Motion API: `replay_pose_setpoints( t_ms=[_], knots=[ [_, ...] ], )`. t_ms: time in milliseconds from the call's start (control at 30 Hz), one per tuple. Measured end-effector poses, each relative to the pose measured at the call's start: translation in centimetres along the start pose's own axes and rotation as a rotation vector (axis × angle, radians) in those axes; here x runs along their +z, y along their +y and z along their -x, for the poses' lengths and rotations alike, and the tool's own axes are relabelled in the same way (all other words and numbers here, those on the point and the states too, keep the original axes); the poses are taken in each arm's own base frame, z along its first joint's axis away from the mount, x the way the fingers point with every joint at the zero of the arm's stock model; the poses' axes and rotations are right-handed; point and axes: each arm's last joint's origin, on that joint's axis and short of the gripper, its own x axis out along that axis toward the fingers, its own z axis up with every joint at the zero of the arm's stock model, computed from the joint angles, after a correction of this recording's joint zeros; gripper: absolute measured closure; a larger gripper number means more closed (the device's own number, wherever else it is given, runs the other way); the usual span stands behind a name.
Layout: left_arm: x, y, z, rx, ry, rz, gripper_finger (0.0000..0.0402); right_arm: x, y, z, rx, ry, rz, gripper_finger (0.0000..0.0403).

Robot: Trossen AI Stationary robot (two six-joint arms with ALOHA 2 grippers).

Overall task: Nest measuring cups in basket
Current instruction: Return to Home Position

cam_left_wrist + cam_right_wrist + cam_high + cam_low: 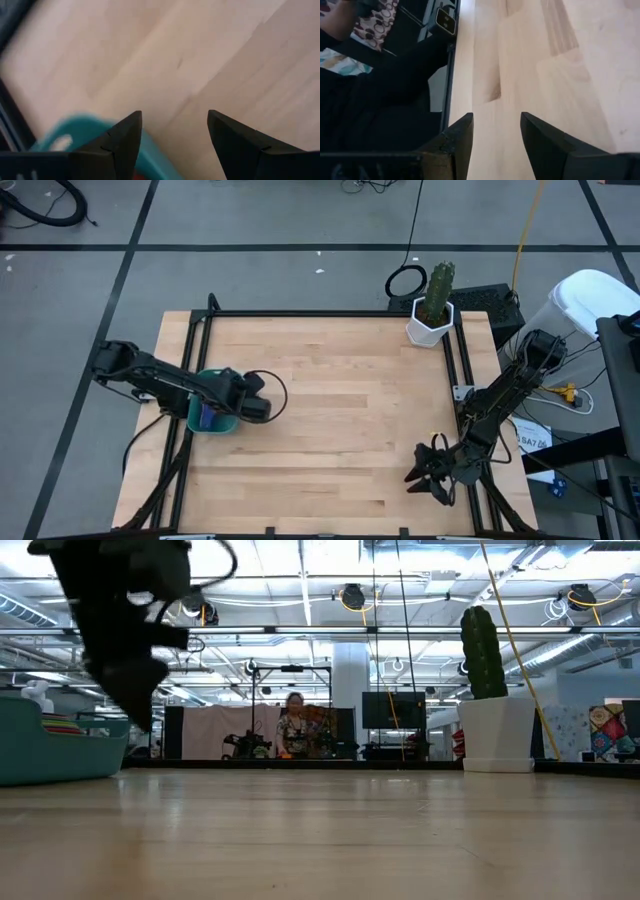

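Now the basket (222, 426) sits at the table's left edge, cups (207, 417) nested inside. The left gripper (266, 408) hangs just past its rim, fingers spread and empty. To go home well, it should rise clear before swinging back, sparing the rim. The right gripper (422, 479) waits at the table's right edge, spread and empty.

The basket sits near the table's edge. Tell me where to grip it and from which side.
Grip the basket by its upright wall nearest the open left end effector, one finger inside, one outside, coming straight down: it is open-topped and the measuring cups fill its middle. The right end effector waits far off.
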Motion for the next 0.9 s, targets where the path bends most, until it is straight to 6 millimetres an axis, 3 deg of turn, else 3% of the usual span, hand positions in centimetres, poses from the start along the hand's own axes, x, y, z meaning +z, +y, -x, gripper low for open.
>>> replay_pose_setpoints(
  t_ms=[133,300,433,533,667,900],
  knots=[
    [2.0,-0.7,3.4,-0.045,-0.177,-0.061,0.0172,0.3,-0.2,-0.1,-0.021,-0.033,0.040,0.0248],
    [4.2,-1.6,9.9,-0.206,-0.524,-0.163,0.0172,1.2,-0.7,-0.4,-0.068,-0.089,0.105,0.0248],
    [4.5,-1.3,15.2,-0.424,-0.835,-0.229,0.0172,2.7,-1.1,-0.2,-0.132,-0.200,0.202,0.0248],
    [3.8,-0.2,17.6,-0.606,-1.033,-0.243,0.0172,4.0,-1.0,0.3,-0.159,-0.289,0.280,0.0248],
    [2.1,1.5,17.2,-0.757,-1.162,-0.234,0.0172,5.9,-0.4,1.7,-0.157,-0.434,0.397,0.0248],
    [-1.3,2.5,11.8,-0.828,-1.133,-0.159,0.0172,8.9,-0.9,3.6,-0.197,-0.573,0.512,0.0248]
  ],
)
